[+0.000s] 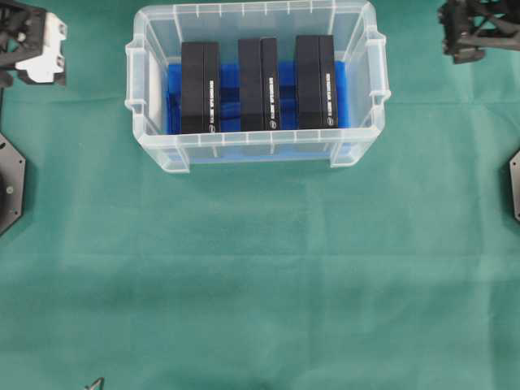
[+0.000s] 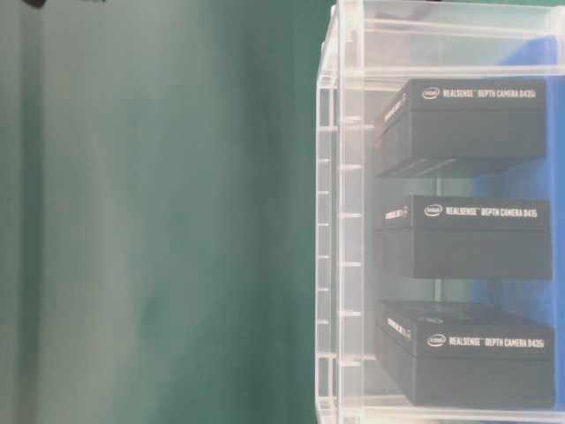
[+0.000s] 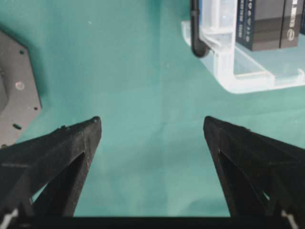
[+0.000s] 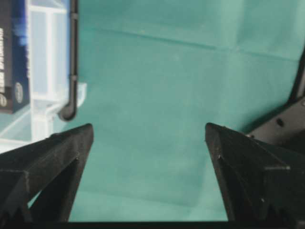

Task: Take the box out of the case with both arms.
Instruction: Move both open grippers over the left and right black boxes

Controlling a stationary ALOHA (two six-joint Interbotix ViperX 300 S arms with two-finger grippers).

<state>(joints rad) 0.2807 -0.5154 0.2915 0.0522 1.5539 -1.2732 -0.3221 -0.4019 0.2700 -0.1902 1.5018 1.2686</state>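
Note:
The clear plastic case [image 1: 253, 146] sits at the back middle of the green cloth, with a blue lining [image 1: 230, 91] at its bottom. Three black boxes stand on edge inside it: left [image 1: 200, 87], middle [image 1: 258, 84] and right [image 1: 315, 81]. The table-level view shows them through the case wall [image 2: 340, 221], each labelled as a depth camera [image 2: 468, 238]. My left gripper [image 3: 151, 121] hangs open over bare cloth, left of the case corner [image 3: 228, 62]. My right gripper [image 4: 149, 126] is open too, right of the case [image 4: 47, 95]. Neither touches anything.
Both arms are drawn back to the far corners, left [image 1: 32, 41] and right [image 1: 479, 28]. Base plates lie at the table's left [image 1: 10, 183] and right [image 1: 514, 183] edges. A black bar shows in each wrist view beside the case.

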